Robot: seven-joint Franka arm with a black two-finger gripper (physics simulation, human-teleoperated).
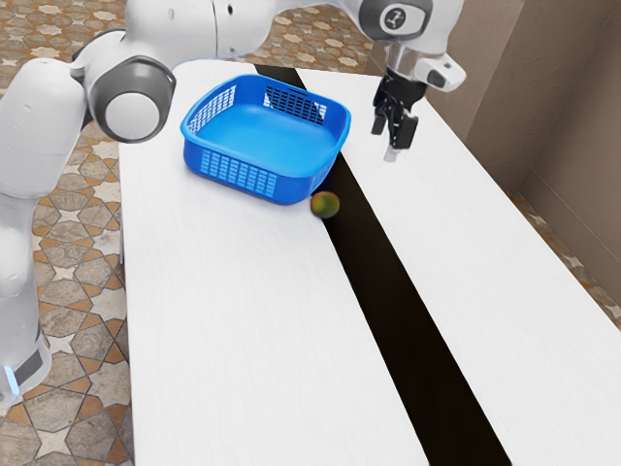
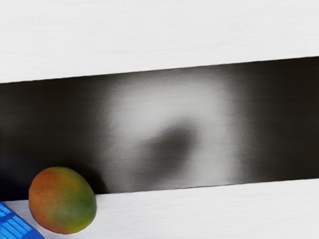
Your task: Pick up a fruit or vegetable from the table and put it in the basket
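One fruit, a mango (image 1: 325, 205), out on the white counter (image 1: 228, 311), a little above the middle of the exterior frame. It sits outside the blue basket (image 1: 281, 191), just beside its near corner, at the edge of the black stripe (image 1: 383, 301) that runs from upper left down to lower right. Basket itself in the upper left and upper middle: rounded corners, slotted sides, smooth floor. Arm (image 1: 194, 29) crosses the top of the frame; gripper (image 1: 389, 141) hangs upper right, over the counter on the far side of the stripe from the basket, well apart from the fruit. Jaws spread, a gap between them. Wrist view: mango skin orange on the side toward the basket, yellow to green on the other; its outline overlaps the stripe's edge. Patterned tile floor (image 1: 73, 413) at lower left, brown wall (image 1: 553, 116) at upper right.
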